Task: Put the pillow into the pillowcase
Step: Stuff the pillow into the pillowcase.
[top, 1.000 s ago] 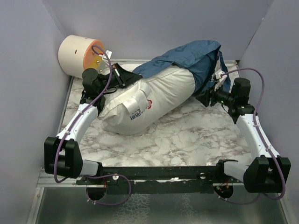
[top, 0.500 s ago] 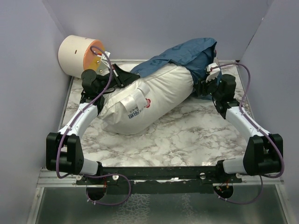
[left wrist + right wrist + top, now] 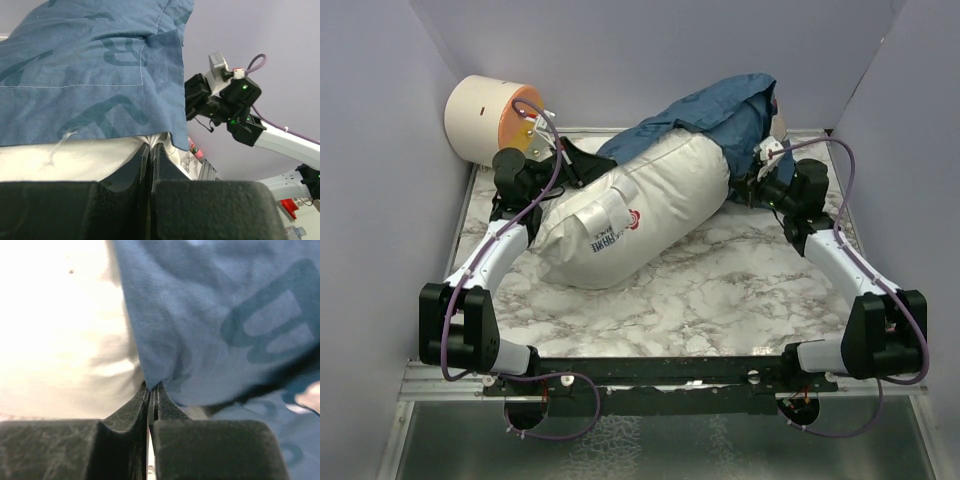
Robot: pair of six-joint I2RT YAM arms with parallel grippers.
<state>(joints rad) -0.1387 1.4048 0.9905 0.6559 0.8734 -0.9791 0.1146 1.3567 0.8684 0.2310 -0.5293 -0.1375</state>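
The plump white pillow lies slantwise on the marble table, label up. The blue pillowcase covers its far right end. My left gripper sits at the pillow's far left side under the case's edge. In the left wrist view it is shut, pinching a fold of white pillow fabric just below the blue pillowcase. My right gripper is at the case's right edge. In the right wrist view it is shut on a corner of the pillowcase, with the pillow to its left.
A cream cylinder with an orange face stands at the back left corner, close behind the left arm. Purple walls close in the table on three sides. The right arm shows in the left wrist view.
The right arm swung in toward the pillow and its gripper closed on the pillowcase edge. The case's top has lifted a little. The left arm stayed put.
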